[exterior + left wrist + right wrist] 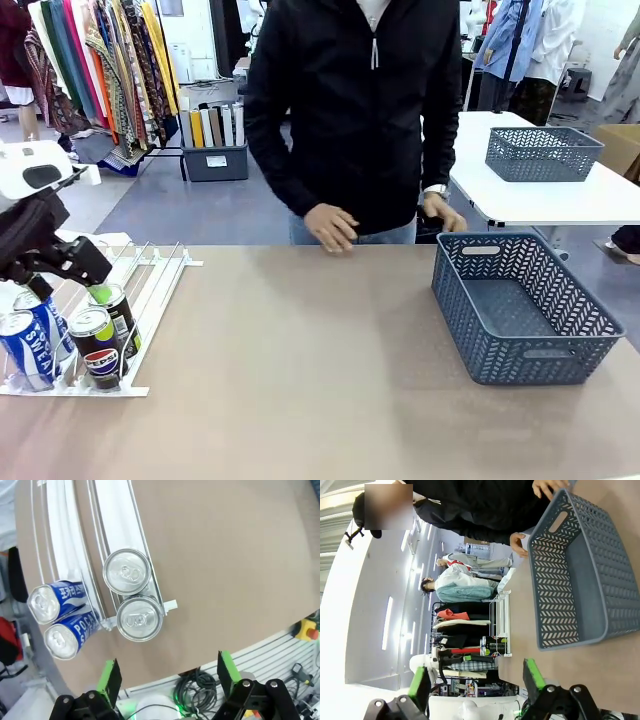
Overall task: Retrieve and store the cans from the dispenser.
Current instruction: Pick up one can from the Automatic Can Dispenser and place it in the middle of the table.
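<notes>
White dispenser [115, 515] holds four cans [126, 571]; the left gripper [167, 676] hangs spread above them. The right gripper [476, 680] is spread too.

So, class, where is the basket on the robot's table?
In the front view the basket sits on the right side of the table, its far corner near one hand of the person, well apart from the dispenser at the left.

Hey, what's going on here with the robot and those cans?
The robot's left claw hangs open above a sloping white wire rack holding two slim black cans and two blue-and-white cans; it grips none. The right claw, also open, faces a dark grey perforated plastic basket with no can inside. A person in black stands opposite.
</notes>
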Motion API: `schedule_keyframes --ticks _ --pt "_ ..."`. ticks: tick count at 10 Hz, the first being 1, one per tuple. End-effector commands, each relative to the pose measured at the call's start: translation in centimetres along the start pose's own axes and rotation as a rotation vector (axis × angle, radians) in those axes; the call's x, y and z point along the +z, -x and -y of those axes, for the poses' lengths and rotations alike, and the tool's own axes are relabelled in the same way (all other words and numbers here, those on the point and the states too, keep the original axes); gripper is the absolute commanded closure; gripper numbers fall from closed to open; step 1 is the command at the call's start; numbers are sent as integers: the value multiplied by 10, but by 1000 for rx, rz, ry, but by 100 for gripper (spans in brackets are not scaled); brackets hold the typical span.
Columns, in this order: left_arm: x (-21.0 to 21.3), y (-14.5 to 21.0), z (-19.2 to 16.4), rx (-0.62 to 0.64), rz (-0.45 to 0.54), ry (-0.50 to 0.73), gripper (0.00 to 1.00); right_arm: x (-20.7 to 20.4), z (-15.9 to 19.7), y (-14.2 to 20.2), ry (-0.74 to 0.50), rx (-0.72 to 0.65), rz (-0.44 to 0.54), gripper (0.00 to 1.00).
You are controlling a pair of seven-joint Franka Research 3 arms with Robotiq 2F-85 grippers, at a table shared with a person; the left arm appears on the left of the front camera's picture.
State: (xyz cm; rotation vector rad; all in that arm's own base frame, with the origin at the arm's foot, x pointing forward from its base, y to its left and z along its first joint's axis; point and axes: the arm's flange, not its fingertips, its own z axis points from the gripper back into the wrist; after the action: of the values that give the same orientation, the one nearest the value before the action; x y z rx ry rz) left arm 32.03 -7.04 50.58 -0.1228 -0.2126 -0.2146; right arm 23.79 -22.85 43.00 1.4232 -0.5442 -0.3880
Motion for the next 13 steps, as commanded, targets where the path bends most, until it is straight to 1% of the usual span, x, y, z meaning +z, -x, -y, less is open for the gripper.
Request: schedule_keyframes --ticks 1,3,4,5,7,11,13 --pt "-26 -12 1 72 -36 -27 0 4 0 3 5 25 -17 0" --pt "-40 -21 -1 181 -32 -75 0 4 0 3 5 25 -17 0" --pt "-48 -24 -3 210 -40 -89 0 4 0 3 5 25 -17 0" --pt "-56 -27 -6 223 -68 -87 0 4 0 3 5 25 -17 0" --pt "-69 -33 -20 280 -85 -98 0 4 0 3 5 25 -17 0" --pt "-92 -34 -32 281 -169 -56 0 4 0 3 5 25 -17 0" --pt "-96 -36 -34 281 -163 -82 0 4 0 3 5 25 -17 0"
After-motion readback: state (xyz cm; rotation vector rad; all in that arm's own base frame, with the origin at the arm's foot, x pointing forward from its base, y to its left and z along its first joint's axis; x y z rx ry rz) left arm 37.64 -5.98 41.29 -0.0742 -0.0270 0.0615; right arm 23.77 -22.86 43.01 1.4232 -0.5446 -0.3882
